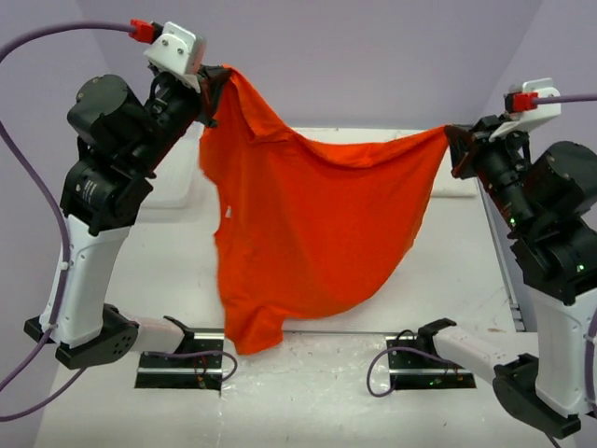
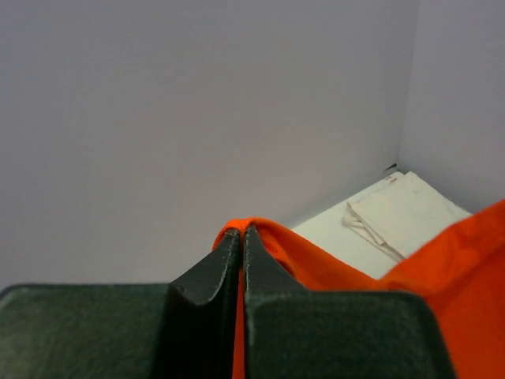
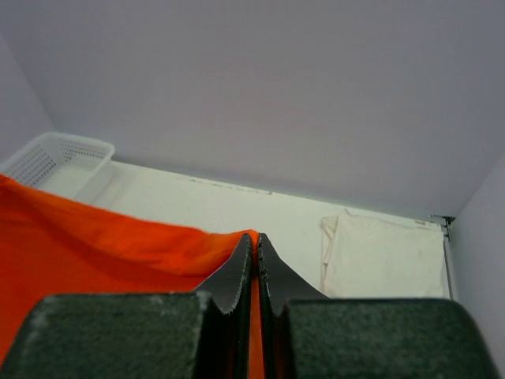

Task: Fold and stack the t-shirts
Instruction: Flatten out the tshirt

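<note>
Left tool [image 2: 243, 232] and right tool [image 3: 254, 238] clamp one orange t-shirt [image 1: 317, 233]; one cream t-shirt [image 3: 387, 257] beyond.

The left arm [image 1: 86, 280] and right arm [image 1: 565, 350] pair white lower shells with bulky black joint housings. A lilac cable [image 1: 93, 27] feeds a red plug [image 1: 142, 31] on each white wrist mount [image 1: 177, 49]. The left tool [image 2: 242, 235] and right tool [image 3: 254, 243] have dark, rough-grained fingers tapering thin.
</note>
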{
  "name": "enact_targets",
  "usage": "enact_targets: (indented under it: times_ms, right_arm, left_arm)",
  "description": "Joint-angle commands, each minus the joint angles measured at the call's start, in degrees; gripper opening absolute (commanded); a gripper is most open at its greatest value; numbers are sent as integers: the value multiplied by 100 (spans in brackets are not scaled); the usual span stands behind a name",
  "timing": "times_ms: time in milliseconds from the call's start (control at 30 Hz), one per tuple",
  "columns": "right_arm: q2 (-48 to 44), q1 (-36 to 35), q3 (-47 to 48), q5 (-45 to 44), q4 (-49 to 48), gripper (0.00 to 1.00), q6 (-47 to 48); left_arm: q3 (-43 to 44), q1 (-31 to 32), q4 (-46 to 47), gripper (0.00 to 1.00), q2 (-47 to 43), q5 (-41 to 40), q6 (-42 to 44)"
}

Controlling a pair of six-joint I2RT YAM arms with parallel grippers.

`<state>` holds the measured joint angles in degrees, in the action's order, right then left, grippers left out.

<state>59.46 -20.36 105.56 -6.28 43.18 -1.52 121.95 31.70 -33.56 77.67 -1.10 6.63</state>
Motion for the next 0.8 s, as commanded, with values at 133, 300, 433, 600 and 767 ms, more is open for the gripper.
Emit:
enact_targets:
  times_ms: [133, 300, 433, 600, 767]
  right_arm:
    - [-821, -29, 325, 285, 190, 0, -41]
    - [-1129, -29, 386, 549, 358, 0, -121]
    - [-1296, -29, 439, 811, 455, 0, -252]
    - [-1253, -29, 422, 822, 446, 0, -393]
    - [-964, -21, -104, 463, -132, 0, -332]
  left_arm:
    - [-110, 29, 254, 0, -1367, 373, -249]
    - [-146, 29, 227, 0, -1860, 716, -461]
    - [-5, 29, 148, 0, -2071, 919, -575]
    - [-92, 29, 95, 0, -1905, 823, -593]
    - [-548, 29, 464, 0, -1457, 498, -471]
